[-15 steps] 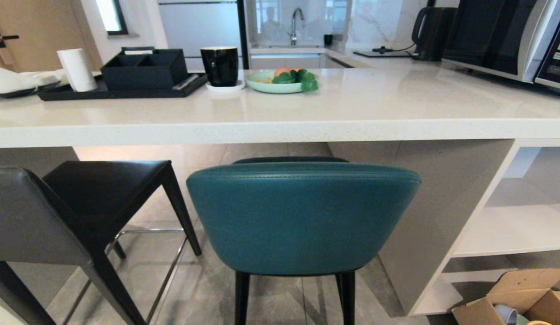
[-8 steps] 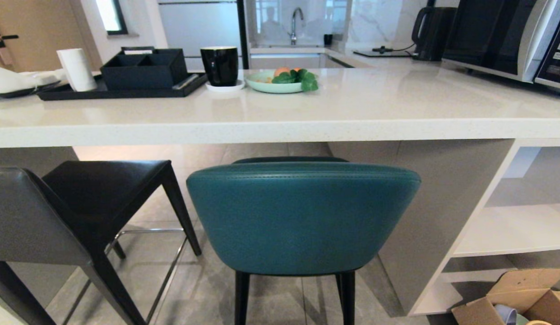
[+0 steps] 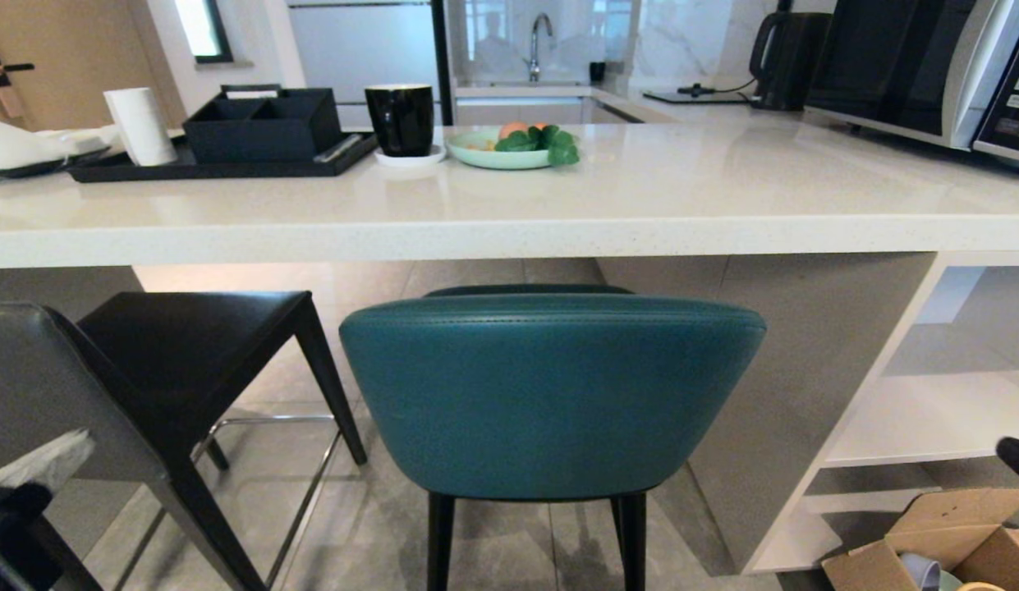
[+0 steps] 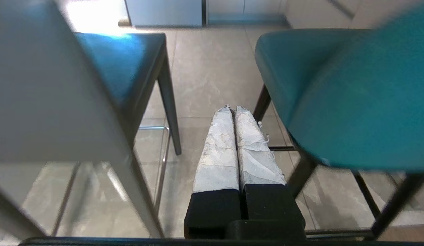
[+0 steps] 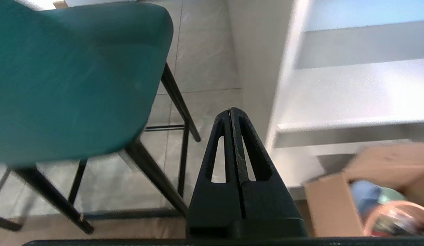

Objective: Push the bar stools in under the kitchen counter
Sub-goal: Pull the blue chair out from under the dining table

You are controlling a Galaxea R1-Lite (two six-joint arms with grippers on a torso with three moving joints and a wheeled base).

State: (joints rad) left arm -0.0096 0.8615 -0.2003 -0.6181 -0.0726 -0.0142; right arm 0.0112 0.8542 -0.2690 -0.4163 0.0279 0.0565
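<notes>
Stools both stood out from the counter (image 3: 509,234) — teal stool (image 3: 550,394) dead centre, grey stool (image 3: 74,386) at left — so I'd pushed neither. Left gripper (image 4: 232,110) and right gripper (image 5: 231,111) were pinched closed, empty, low beside the teal one.

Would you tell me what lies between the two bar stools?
Only bare floor tiles separate the grey stool from the teal stool, per the head view.

Grey stool (image 3: 82,386) cut by left edge; teal stool (image 3: 550,394) seat hidden by its back; box (image 3: 944,542) cropped.
</notes>
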